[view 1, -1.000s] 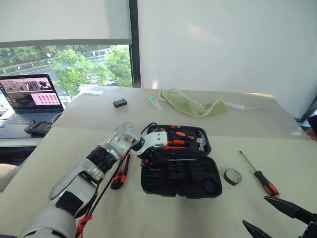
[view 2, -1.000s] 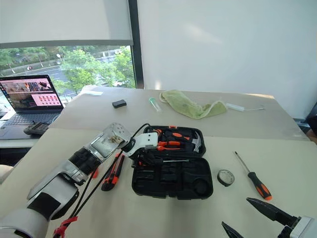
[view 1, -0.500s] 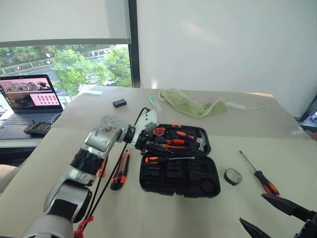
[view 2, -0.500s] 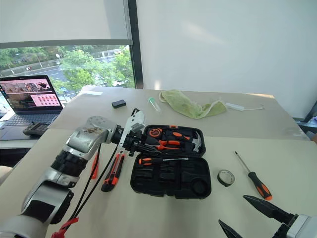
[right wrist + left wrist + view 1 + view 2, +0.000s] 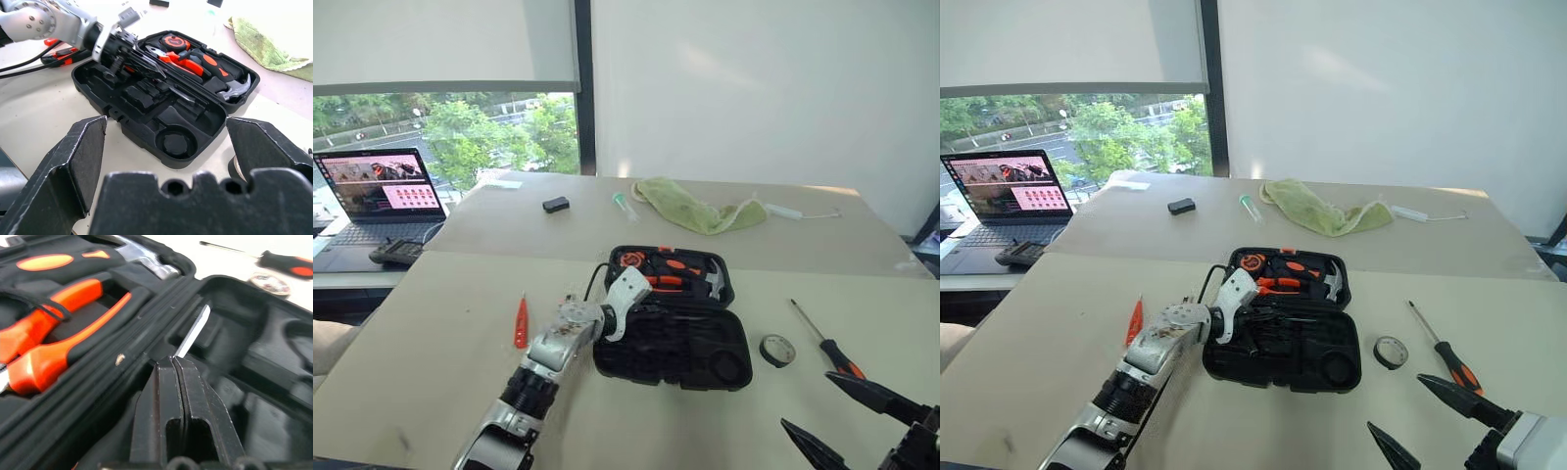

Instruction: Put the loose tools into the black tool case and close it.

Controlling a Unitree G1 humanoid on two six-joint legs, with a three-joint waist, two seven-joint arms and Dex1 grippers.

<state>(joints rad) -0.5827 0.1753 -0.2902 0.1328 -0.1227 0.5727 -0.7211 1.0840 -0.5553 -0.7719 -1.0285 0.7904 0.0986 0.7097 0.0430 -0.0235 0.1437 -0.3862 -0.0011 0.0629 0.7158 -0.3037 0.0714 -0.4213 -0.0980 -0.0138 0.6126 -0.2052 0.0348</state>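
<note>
I am partway through the loading step: my left gripper [image 5: 172, 360] is down inside the open black tool case [image 5: 705, 370], over the moulded slots of the near half by the hinge line, with its two fingers pressed flat together. A thin steel shaft [image 5: 193, 330] starts right at my fingertips and runs on along a slot; it looks like the first screwdriver, though I cannot tell whether I am nipping it or only touching it. I judge that tool to be about seated, so my next move is to lift out of the case cleanly, without dragging the shaft from its groove, and go for the loose pieces. Three are left on the table: the orange tester pen [image 5: 521, 323], well to the left of the case; the utility knife [image 5: 63, 55], just beside the case's left end and close under my left forearm; and the second screwdriver [image 5: 829, 345], off to the right. That last one lies near my right gripper [image 5: 806, 399], which hangs low at the front with its fingers spread wide and nothing between them, so it is the natural hand for it. A roll of tape [image 5: 776, 350] sits between that screwdriver and the case and needs skirting. The pliers [image 5: 63, 333] and the hammer [image 5: 713, 279] fill the far half already. The lid cannot close until my own arm is out of it. The green cloth [image 5: 700, 211], the small black block [image 5: 554, 205] and the laptop [image 5: 377, 186] are well clear.
</note>
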